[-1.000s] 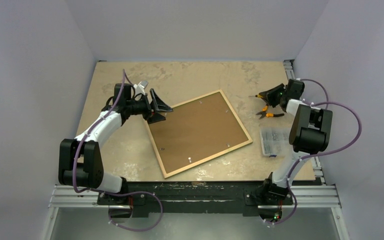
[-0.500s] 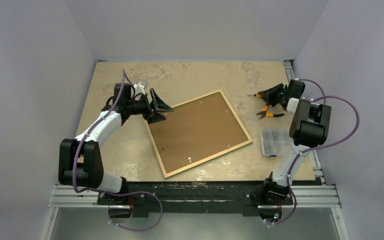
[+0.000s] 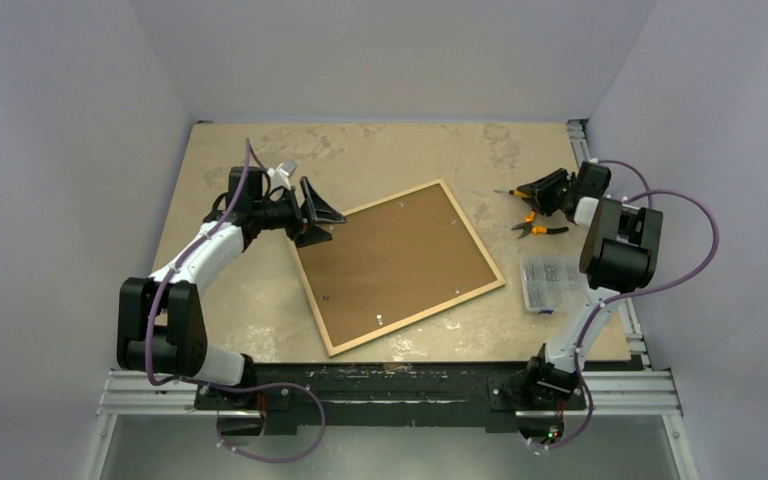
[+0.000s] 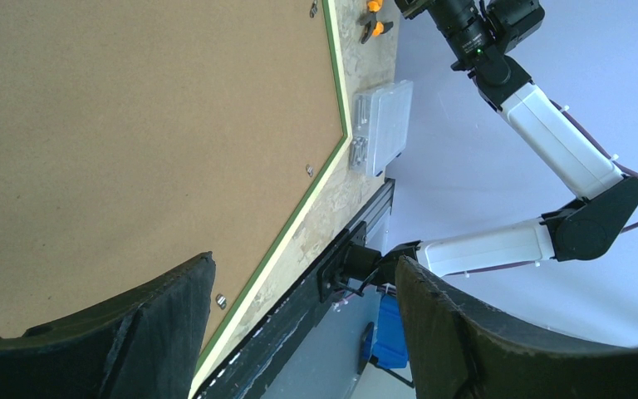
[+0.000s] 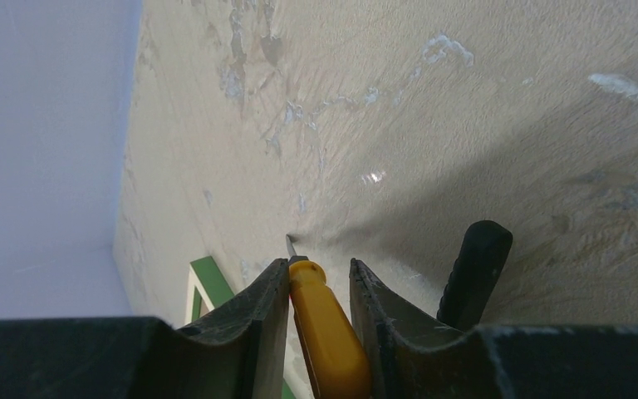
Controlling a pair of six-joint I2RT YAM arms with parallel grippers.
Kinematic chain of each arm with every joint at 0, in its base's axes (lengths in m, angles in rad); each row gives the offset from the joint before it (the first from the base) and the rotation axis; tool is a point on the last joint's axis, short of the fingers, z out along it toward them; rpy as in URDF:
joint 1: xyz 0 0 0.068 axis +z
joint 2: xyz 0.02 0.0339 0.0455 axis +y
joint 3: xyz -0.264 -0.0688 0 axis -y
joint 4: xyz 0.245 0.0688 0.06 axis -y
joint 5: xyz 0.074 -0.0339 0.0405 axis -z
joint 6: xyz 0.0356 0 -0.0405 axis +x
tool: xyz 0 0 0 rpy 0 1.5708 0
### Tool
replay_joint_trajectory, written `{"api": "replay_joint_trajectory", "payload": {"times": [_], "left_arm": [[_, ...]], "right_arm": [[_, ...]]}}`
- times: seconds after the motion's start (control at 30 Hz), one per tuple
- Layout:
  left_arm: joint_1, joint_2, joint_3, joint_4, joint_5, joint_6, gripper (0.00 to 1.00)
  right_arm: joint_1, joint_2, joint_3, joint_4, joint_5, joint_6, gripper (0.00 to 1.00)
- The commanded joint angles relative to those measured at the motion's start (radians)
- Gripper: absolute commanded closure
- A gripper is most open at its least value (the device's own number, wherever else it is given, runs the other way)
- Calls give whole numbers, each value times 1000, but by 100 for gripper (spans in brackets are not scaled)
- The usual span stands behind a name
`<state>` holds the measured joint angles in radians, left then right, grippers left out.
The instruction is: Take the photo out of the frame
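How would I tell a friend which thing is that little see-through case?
Start at the big frame lying face down mid-table. Just off its right corner, beside the right arm, lies the clear plastic box. Unlike the orange-handled pliers farther back, it is flat, rectangular and see-through.

The frame [image 4: 338, 91] is green with a light-wood back edge; its plain brown backing board shows. The table [image 3: 380, 150] is tan, mottled with pale patches. The screwdriver [image 5: 326, 328] has a yellow handle, the pliers [image 3: 535, 228] orange.
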<state>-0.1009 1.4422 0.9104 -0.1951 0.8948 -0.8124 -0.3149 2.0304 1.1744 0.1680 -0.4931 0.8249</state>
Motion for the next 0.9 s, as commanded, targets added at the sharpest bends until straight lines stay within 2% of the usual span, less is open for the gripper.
{"api": "replay_joint_trajectory", "payload": {"times": [0.0, 0.47, 0.67, 0.87], "left_arm": [[-8, 4, -5, 37, 26, -6, 23], [-11, 5, -5, 39, 26, -1, 23], [-14, 3, -5, 40, 24, -1, 23], [-18, 2, -5, 40, 23, -1, 23]], "right_arm": [[-3, 28, 22, -37, 40, -62, 70], [-3, -11, 16, -60, 43, -88, 56], [-4, -60, 0, -96, 56, -112, 44], [-4, -112, -2, -147, 82, -152, 40]]}}
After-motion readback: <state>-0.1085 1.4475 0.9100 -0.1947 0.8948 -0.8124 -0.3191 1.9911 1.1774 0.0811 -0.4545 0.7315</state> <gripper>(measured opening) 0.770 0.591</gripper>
